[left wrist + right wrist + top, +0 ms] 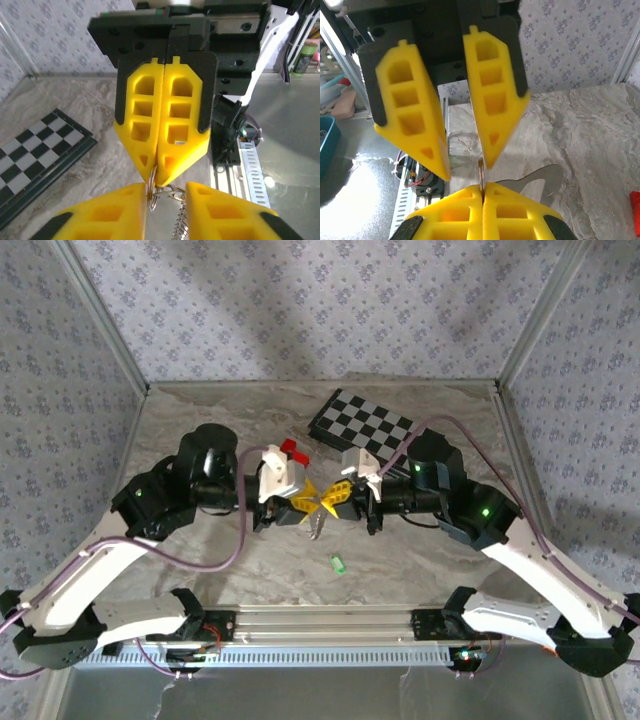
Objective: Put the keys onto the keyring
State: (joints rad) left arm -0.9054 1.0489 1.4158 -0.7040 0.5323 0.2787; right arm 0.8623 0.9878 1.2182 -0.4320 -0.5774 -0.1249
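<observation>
Right gripper (pixel 482 192): 2 yellow fingers pressed together, pinching the keyring (pixel 481 173) above the table (pixel 430 550). Left gripper (pixel 166 187): jaws apart, tips either side of the keyring. Chessboard (pixel 365 425): far side. Green key (pixel 338 563): 1 piece, flat on the table, near the grippers, untouched.

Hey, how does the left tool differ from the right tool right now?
The left tool stands open, fingers apart; the right tool is shut. The right tool pinches the keyring; the left tool grips nothing, its fingers either side of it. Both have yellow fingers and face each other tip to tip above the table.
</observation>
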